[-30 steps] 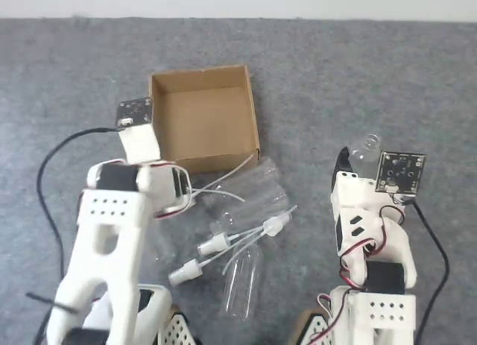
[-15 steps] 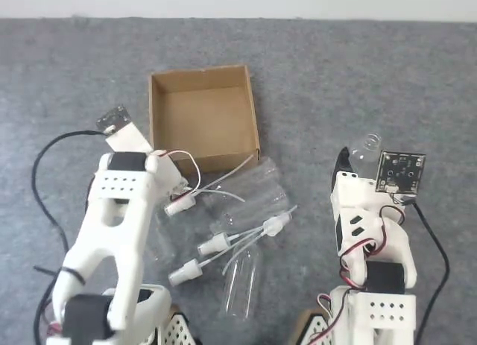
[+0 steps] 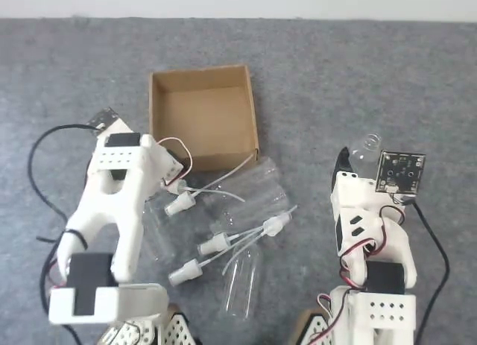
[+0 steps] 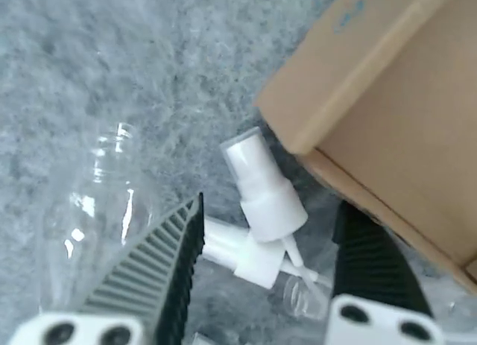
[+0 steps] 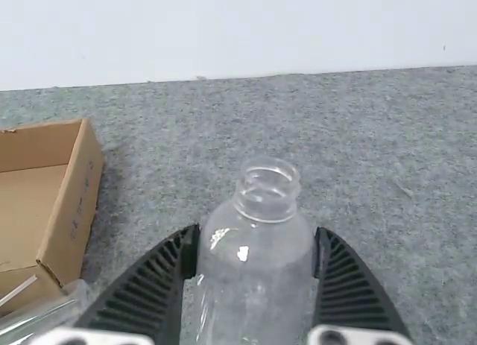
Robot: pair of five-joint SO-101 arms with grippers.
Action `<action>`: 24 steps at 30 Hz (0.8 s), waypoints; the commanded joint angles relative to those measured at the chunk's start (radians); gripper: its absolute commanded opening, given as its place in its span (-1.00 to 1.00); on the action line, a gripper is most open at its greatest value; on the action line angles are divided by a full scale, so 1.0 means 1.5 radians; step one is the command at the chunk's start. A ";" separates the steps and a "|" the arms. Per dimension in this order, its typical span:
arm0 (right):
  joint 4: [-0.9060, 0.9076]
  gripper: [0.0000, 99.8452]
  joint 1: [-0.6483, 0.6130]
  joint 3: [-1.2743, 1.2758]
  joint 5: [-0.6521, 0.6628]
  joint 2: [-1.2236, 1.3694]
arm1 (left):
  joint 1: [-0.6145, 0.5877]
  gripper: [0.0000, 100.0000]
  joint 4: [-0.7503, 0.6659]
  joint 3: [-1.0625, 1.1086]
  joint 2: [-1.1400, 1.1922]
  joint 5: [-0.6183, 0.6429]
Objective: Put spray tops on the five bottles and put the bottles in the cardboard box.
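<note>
Grey carpeted tabletop (image 3: 373, 77) meets a plain white wall (image 3: 238, 1)

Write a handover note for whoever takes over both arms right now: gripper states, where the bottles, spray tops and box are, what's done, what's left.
Left gripper: open, holding nothing, with two spray tops between its fingers, beside the cardboard box.
Right gripper: shut on an upright bottle with an open mouth and no top.
Other bottles lie uncapped between the arms, with loose spray tops among them.
Done: nothing; no bottle is capped and the box is empty.
Left: cap the held bottle, then the others, and put them all in the box.
</note>
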 commanded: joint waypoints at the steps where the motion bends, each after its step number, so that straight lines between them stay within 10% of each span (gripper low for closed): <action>1: -0.017 -0.73 0.009 -0.009 0.000 -0.013 | 0.001 -0.47 -0.014 -0.049 0.013 0.014; 24: -0.017 -0.73 0.008 -0.008 0.000 -0.013 | 0.002 -0.98 -0.099 -0.053 0.108 0.034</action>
